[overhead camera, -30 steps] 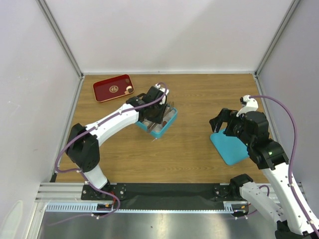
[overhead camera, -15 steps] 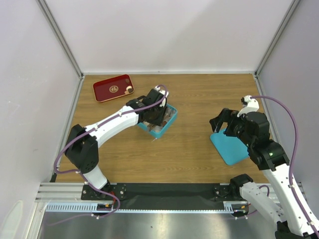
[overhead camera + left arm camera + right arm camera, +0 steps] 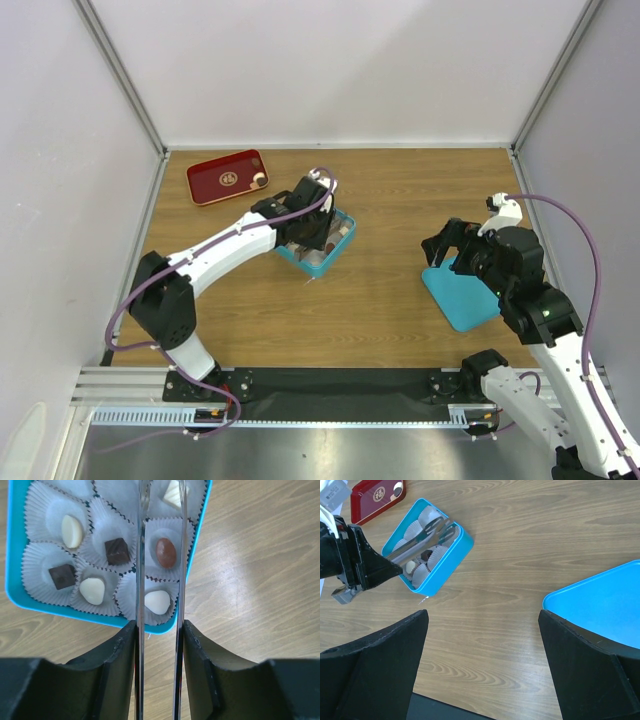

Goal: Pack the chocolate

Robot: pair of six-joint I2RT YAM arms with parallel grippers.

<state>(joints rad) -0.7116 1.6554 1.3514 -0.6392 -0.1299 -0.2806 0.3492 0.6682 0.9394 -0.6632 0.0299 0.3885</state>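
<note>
Left wrist view: the left fingers [image 3: 117, 655] clasp tongs [image 3: 140, 580], blades parted astride a brown chocolate [image 3: 166, 552] in the box [image 3: 11, 555]. It looks light, smooth, easily marked: pinch its sides gently. Right fingers [image 3: 385, 665] gape empty.

In the left wrist view, the teal box [image 3: 14, 555] was cut off by the top edge, and the tips of the metal tongs [image 3: 140, 555] were lost there too. One white chocolate [image 3: 172, 494] was half hidden behind their blades. From above, much of the box was covered by the left arm [image 3: 230, 245], its contents too small to be told apart. In the right wrist view, the teal lid [image 3: 605, 605] was cut by the right edge, the red tray [image 3: 367, 505] by the top.
</note>
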